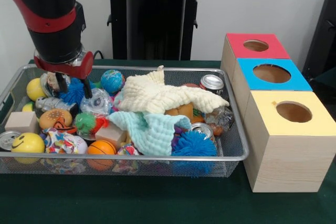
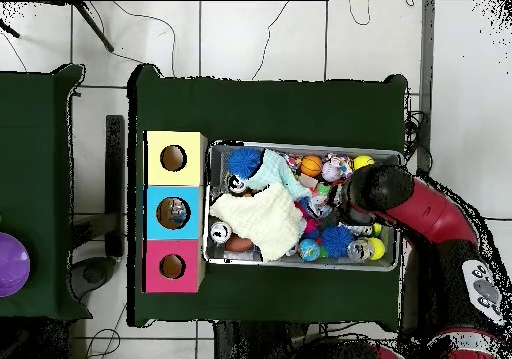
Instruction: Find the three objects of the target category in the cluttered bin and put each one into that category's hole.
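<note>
On a green-clothed table (image 1: 157,203), the gripper (image 1: 73,85) hangs with fingers spread over toys at the mesh bin's (image 1: 126,157) ten o'clock corner, grasping nothing, beside three holed boxes (image 1: 286,140).

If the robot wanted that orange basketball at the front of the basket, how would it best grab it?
From straight above, I think, pinching the basketball across its round middle. Its top is bare, while a wooden block and the basket's front rim crowd its sides. The hand hangs behind the ball, a little to the left.
</note>
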